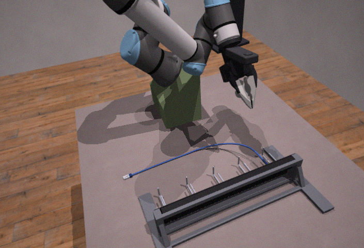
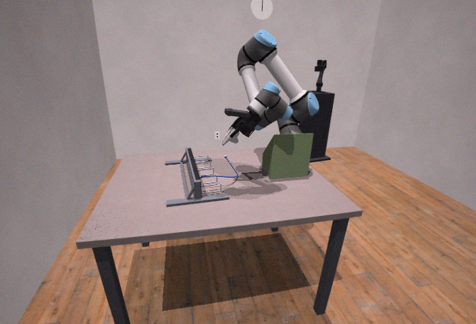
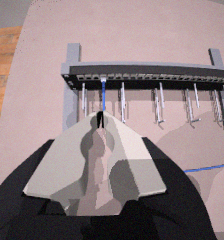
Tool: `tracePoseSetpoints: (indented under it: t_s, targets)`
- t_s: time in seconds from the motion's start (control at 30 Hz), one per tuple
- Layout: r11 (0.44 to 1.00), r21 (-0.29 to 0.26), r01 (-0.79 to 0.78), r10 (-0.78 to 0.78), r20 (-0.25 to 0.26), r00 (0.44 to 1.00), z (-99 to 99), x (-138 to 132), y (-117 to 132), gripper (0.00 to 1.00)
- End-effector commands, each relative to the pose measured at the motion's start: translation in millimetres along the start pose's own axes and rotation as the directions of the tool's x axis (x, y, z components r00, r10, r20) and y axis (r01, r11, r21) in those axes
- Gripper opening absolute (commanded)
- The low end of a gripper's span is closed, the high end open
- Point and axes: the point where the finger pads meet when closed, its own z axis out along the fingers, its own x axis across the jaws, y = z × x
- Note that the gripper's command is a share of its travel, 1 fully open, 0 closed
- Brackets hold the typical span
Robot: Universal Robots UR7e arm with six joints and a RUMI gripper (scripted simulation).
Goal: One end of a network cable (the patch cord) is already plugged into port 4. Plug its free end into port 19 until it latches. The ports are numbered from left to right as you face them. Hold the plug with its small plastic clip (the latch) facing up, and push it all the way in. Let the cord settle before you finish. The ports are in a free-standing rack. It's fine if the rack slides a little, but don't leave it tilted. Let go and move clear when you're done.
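Observation:
My gripper [image 1: 251, 107] [image 2: 223, 143] [image 3: 101, 112] is shut and empty, in the air behind the rack's port side. The blue patch cord [image 1: 226, 143] [image 2: 218, 176] [image 3: 104, 95] has one end plugged in near the left end of the port row in the wrist view. It arcs away from the rack. Its free plug [image 1: 126, 177] [image 2: 225, 156] lies far from the gripper, beyond the rack's other end; it is outside the wrist view. The latch's facing is too small to tell. The grey rack [image 1: 319, 201] [image 2: 198, 200] [image 3: 70, 115] stands upright on both feet. Port 19 cannot be singled out.
Several thin metal rods, one pair by a post [image 1: 186, 180] and another rod [image 3: 123, 100], stick out from the port side between the gripper and rack. A green block [image 1: 182, 105] [image 2: 289, 160] stands by the arm's base. The table's edge [image 2: 219, 232] is beyond the rack's foot.

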Motion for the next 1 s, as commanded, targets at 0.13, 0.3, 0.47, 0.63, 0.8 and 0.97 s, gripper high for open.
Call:
tracePoseSetpoints:
  t_s: [0.13, 0.3, 0.47, 0.63, 0.8, 0.97]
  targets:
    - [1.0, -0.006, 0.0, 0.0, -0.001, 1.0, 0.0, 26.1, 1.6, 0.0]
    - [1.0, -0.006, 0.0, 0.0, -0.001, 1.0, 0.0, 51.6, 1.7, 0.0]
    - [1.0, -0.006, 0.0, 0.0, -0.001, 1.0, -0.1, 75.5, 1.7, 0.0]
    - [1.0, -0.006, 0.0, 0.0, -0.001, 1.0, -0.1, 91.4, 1.7, 0.0]
    - [1.0, -0.006, 0.0, 0.0, -0.001, 1.0, -0.1, 96.1, 1.7, 0.0]
    - [1.0, -0.006, 0.0, 0.0, -0.001, 1.0, -0.2, 98.0, 1.7, 0.0]
